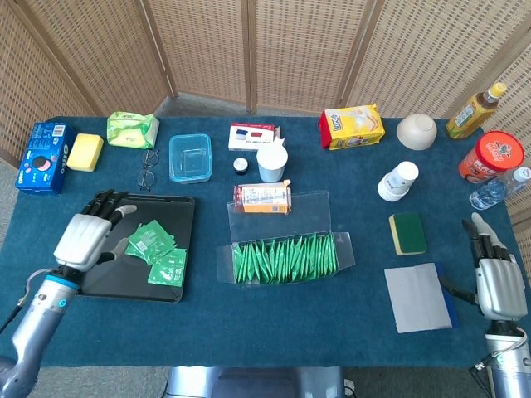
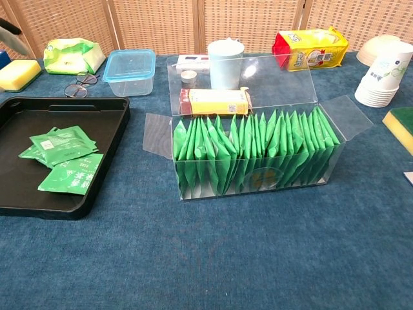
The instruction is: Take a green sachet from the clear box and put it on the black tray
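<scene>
Green sachets on tray: flat, square, bright green packets with pale print, three or so lying overlapped [image 1: 158,251] in the middle of the black tray [image 1: 183,217]; the topmost lies tilted across the others [image 2: 64,144].
Black tray: shallow, raised rim, glossy, at the left part of the tabletop near its front edge [image 2: 113,165].
Clear box: see-through plastic, lid folded back and side flaps spread, near the middle of the tabletop [image 1: 283,214]; it holds a tight row of upright green sachets [image 2: 255,155].
Left hand: over the left edge of the tray [image 1: 85,236], fingers loosely spread and pointing toward the far edge, nothing in them; it stands just beside the sachets and does not touch the tray.
Right hand: at the right front corner of the tabletop [image 1: 497,281], fingers straight and apart, holding nothing, beside a grey cloth [image 1: 417,297].
Behind the box: a yellow carton [image 2: 214,101] touching the lid, then a pale cup [image 2: 225,63].
</scene>
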`<state>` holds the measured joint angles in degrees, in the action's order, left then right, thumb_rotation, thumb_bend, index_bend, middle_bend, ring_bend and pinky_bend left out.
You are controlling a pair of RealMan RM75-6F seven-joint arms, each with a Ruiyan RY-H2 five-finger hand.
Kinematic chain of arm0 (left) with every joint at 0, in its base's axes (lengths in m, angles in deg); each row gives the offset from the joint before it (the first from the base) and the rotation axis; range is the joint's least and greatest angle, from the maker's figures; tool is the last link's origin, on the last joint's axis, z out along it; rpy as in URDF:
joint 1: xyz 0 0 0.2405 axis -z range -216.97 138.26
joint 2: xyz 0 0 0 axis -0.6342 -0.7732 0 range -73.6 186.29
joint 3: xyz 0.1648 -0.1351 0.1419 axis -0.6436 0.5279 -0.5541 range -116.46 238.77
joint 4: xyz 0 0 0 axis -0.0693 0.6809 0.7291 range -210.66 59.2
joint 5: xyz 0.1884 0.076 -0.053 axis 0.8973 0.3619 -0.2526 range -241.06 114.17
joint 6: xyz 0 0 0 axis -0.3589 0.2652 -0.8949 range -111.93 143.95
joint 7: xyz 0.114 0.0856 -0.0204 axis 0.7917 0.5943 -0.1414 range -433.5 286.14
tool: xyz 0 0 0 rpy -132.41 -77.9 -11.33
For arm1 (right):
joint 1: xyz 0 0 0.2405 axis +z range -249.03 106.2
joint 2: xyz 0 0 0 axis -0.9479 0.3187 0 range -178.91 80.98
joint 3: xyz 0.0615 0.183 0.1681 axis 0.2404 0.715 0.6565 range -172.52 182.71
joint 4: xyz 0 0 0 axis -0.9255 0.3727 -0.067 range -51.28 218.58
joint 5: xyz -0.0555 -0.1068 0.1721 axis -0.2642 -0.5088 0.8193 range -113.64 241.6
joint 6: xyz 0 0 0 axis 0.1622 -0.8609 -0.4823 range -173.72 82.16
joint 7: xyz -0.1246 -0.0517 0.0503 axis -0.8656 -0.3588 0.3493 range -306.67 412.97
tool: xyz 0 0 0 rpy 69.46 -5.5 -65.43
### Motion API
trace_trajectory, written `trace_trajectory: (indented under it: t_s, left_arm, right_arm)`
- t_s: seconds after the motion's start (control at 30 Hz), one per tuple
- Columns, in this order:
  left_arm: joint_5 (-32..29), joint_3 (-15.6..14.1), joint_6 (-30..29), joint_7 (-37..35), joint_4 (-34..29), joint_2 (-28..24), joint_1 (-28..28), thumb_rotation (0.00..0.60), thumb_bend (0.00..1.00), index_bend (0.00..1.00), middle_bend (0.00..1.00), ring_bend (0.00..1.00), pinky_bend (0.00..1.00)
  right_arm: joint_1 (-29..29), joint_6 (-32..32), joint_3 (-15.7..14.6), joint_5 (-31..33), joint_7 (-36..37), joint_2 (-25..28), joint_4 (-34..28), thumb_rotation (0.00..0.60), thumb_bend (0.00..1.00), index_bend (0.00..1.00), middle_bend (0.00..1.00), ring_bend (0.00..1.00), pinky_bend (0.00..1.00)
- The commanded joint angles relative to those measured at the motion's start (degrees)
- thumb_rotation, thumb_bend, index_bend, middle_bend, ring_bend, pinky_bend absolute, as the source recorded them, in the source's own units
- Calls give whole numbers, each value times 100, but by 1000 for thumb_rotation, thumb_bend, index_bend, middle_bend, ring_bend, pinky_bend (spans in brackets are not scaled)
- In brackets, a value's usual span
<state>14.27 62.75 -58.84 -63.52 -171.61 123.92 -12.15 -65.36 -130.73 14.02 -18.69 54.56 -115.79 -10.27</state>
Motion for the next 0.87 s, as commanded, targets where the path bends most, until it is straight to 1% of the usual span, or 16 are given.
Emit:
trace_trajectory:
  t_s: [0.03, 0.23, 0.47, 0.6, 0.7, 0.87]
  left_arm:
    - [230, -53, -359, -404, -241, -266, -305, 600, 342, 243, 116, 0, 148]
    - [543, -247, -1027, -559, -433, -572, -851, 600, 342, 250, 128, 0, 148]
    - [791, -499, -1705, -743, -504, -712, -1516, 600, 342, 250, 140, 0, 148]
    - [895, -595, -1938, -869, -448, -679, -1796, 600, 342, 250, 141, 0, 148]
    - [890, -653, -2010, -934, -420, -657, -1962, 600, 342, 250, 141, 0, 148]
    - [909, -684, -2085, -916, -412, -689, -2156, 600, 342, 250, 141, 0, 148]
  right_arm:
    - [78, 77, 15, -43, -33, 34, -11, 600, 206, 0, 20, 63, 198]
    - [214, 228, 15, -117, -114, 120, -81, 600, 206, 0, 20, 62, 197]
    - [275, 325, -57, -178, -298, 213, -198, 600, 207, 0, 20, 62, 196]
    - [272, 344, -87, -152, -357, 238, -286, 600, 207, 0, 20, 62, 197]
    - [283, 387, -156, -209, -409, 240, -330, 600, 206, 0, 20, 62, 197]
    - [308, 391, -172, -233, -416, 234, -346, 600, 206, 0, 20, 62, 196]
